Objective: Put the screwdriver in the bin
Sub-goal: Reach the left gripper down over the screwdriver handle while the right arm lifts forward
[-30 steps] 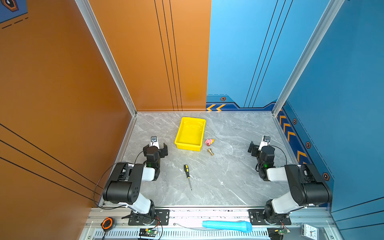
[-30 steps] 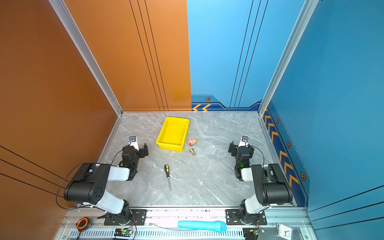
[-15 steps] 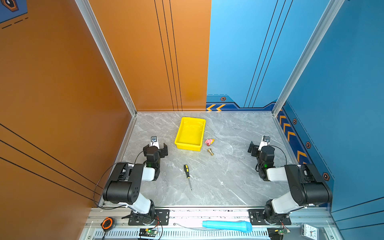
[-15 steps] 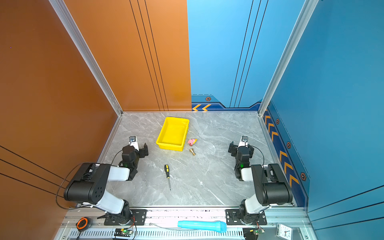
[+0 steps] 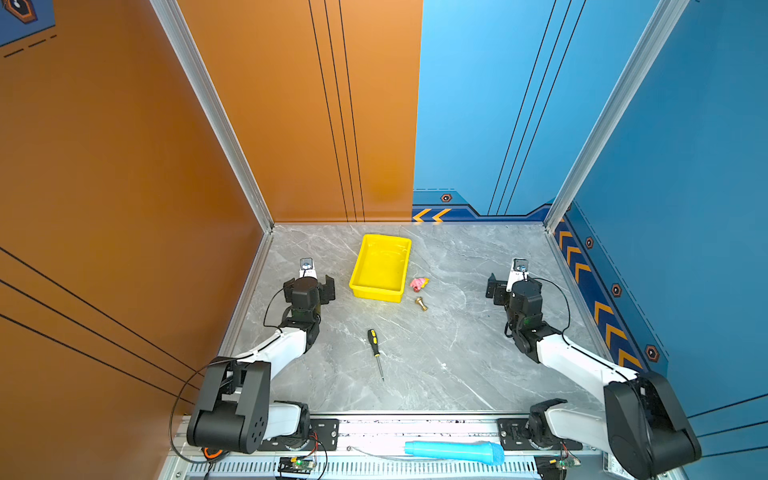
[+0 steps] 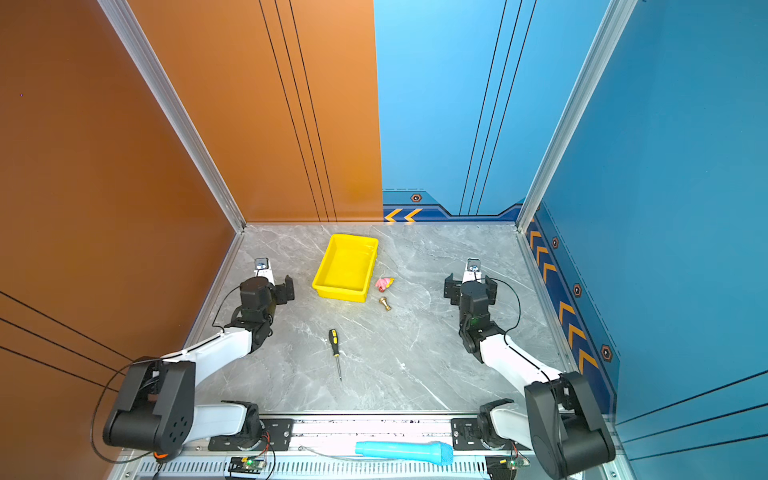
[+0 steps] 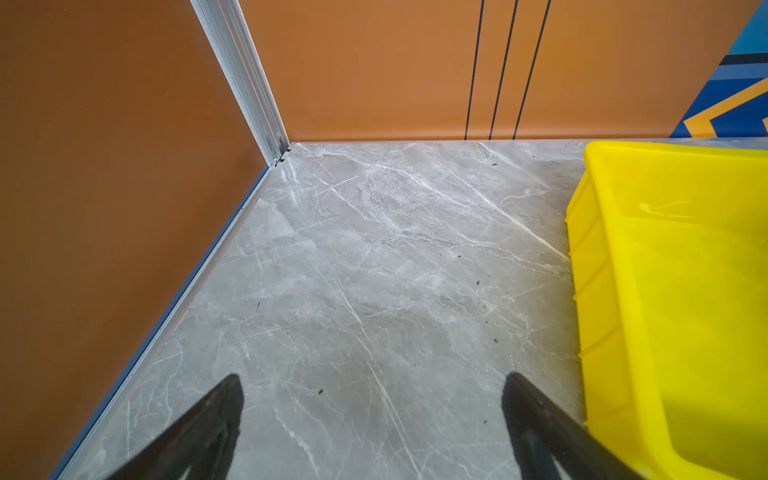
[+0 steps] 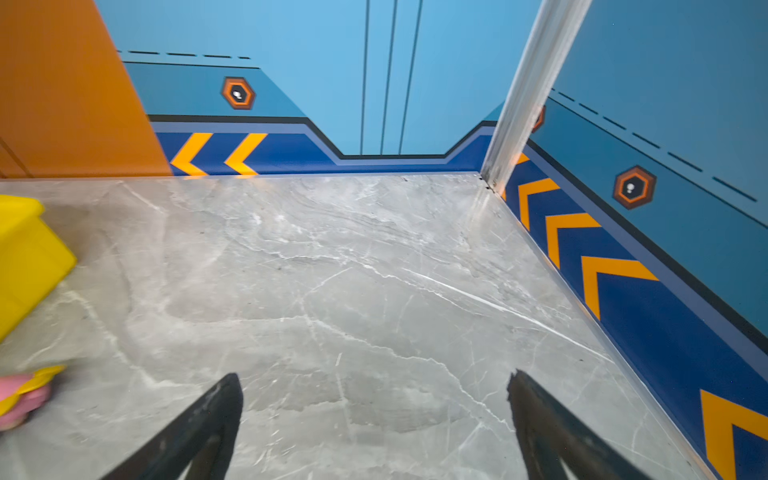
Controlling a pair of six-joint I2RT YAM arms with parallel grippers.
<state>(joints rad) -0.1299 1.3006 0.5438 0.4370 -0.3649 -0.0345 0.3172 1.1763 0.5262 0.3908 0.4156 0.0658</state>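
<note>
**A:** Where is the screwdriver (image 5: 375,351) (image 6: 334,351)?

**B:** It lies flat on the grey marble table (image 5: 457,353), a little left of the middle; its black-and-yellow handle points far and its thin shaft points near; neither arm touches it.

**A:** And the bin (image 5: 376,293) (image 6: 340,293)?

**B:** It sits farther back on the same side, well apart from the screwdriver; a small pink thing (image 5: 418,283) and a brass fitting (image 5: 421,304) lie just right of its near right corner.

**A:** What about the left claw (image 7: 374,390)?

**B:** In both top views it is held well above the table, just left of the bin; the left wrist view shows its two dark fingers (image 7: 216,415) spread wide over bare table, with the bin's yellow wall (image 7: 598,291) close beside one of them.

**A:** And the right claw (image 8: 376,390)?

**B:** It is well off to the right, near the blue wall; its fingers (image 8: 216,415) also stand wide over bare marble; the bin's corner (image 8: 25,257) shows only at the edge of the right wrist view.

**A:** Anything else?

**B:** A light blue cylinder (image 5: 455,451) lies on the rail at the near edge.
</note>
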